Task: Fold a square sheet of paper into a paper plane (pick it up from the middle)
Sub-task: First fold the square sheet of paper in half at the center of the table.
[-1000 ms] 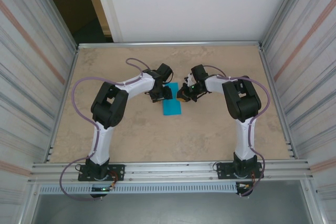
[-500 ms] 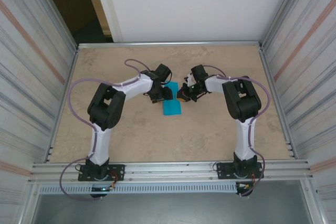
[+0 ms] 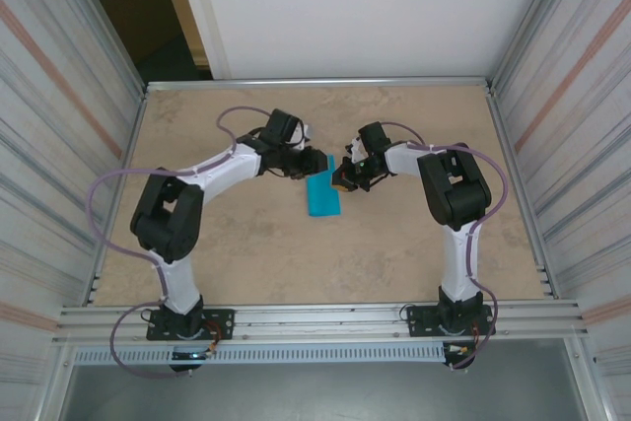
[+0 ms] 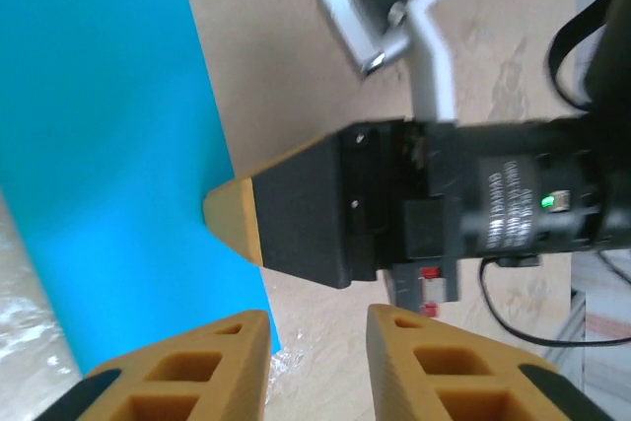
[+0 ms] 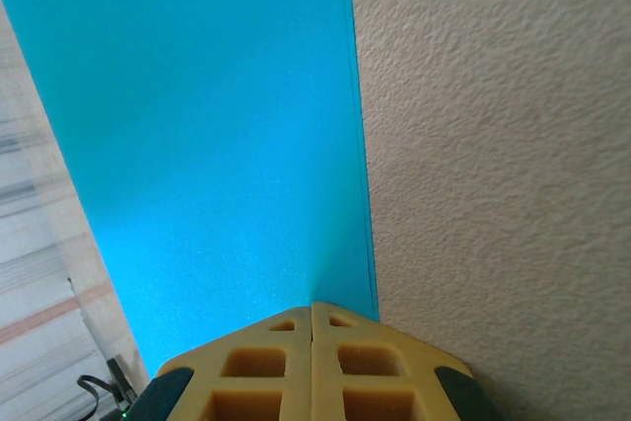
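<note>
The thin, bright cyan-blue sheet of paper (image 3: 322, 196) lies flat as a rectangle in the middle of the beige worktop (image 3: 246, 244). The right pincer (image 3: 343, 181) is closed, its tip touching the sheet's right edge. The left pincer (image 4: 317, 334) hovers by the far end, fingers slightly parted and empty.

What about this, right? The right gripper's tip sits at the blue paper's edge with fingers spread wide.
No. The right gripper is shut, fingers together; the right wrist view shows it. Its tip is at the edge of the blue paper.
</note>
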